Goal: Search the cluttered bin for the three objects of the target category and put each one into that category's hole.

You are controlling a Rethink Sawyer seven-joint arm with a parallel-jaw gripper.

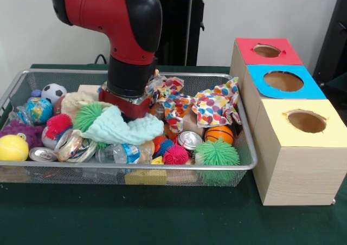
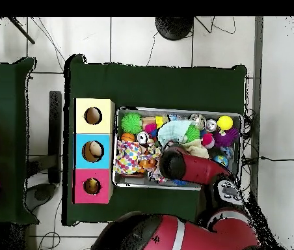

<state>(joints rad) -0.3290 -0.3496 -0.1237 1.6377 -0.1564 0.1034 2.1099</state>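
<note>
Front view is showing the arm (image 1: 116, 33) reaching down into the cluttered bin (image 1: 32, 74), with the gripper (image 1: 127, 101) buried in the toys near the middle, so honestly can't tell what it's doing. Silver mesh tray, running lengthwise 9 to 3 o'clock, sitting at 9 o'clock from the boxes (image 1: 295, 147).

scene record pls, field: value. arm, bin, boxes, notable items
arm: red and black arm reaching down into the bin, wrist among the clutter
gripper: fingers hidden by clutter
bin: wire mesh tray, full
boxes: red, blue, yellow, one round hole each, beside the bin
items: green spiky ball, mini basketball, yellow ball, polka-dot cloth
</note>
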